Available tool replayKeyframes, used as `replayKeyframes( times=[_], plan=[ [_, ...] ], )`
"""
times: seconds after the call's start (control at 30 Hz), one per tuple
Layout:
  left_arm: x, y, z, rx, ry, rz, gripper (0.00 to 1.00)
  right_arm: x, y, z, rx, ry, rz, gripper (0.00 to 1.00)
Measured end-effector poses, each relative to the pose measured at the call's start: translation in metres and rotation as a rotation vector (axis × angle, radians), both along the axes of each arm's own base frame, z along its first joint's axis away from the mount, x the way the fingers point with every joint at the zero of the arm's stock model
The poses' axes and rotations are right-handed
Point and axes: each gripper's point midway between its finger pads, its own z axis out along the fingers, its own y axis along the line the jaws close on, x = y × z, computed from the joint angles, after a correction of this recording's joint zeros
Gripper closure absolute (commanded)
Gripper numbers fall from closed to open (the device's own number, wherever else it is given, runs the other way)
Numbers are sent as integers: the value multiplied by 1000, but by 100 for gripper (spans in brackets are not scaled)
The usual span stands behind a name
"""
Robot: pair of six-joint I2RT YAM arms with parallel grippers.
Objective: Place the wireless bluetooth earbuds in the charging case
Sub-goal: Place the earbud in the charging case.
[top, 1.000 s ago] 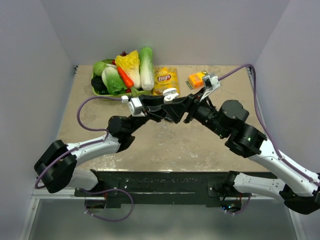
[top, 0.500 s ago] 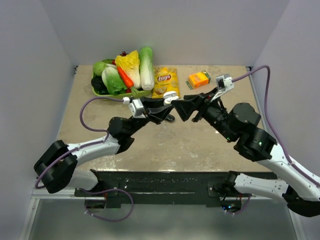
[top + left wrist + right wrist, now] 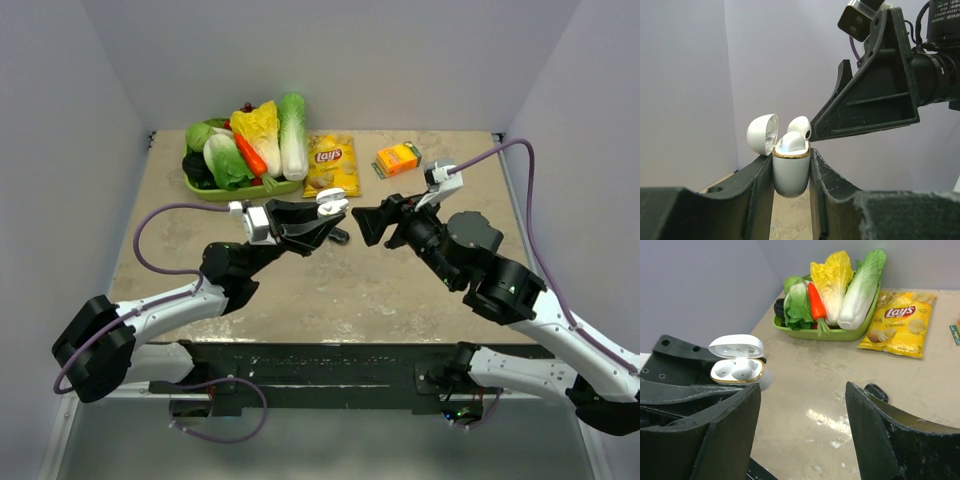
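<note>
Over beige table (image 3: 330, 290) — left end effector (image 3: 790, 159) pinches charging case (image 3: 737, 371), right end effector (image 3: 804, 389) spread

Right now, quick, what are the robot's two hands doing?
Left gripper: closed, holding the charging case.
Right gripper: open, holding nothing.

A yellow chip bag (image 3: 897, 322) lying flat at the far side of the table, just right of the green vegetable tray (image 3: 832, 334), carries the red-and-white "Lay's" logo, and under it the word "Classic" in small dark letters. From the top camera only "Lay's" on the bag (image 3: 331, 163) can be made out. A black motor housing (image 3: 946, 15) on the right arm, seen from the left wrist, has white print, but it is too small to trust. The orange box (image 3: 397, 158) to the bag's right has print too small to read.
</note>
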Motion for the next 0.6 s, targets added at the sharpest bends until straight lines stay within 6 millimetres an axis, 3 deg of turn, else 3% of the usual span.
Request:
replayKeyframes(
  times=[0.1,0.6],
  plan=[
    [-2,-1,0,3,0,-12,100,1,1,-7,-24,11,0,28],
    [-3,-2,-1,4,1,-21,100,-1,4,-4,-15,3,21,28]
  ],
)
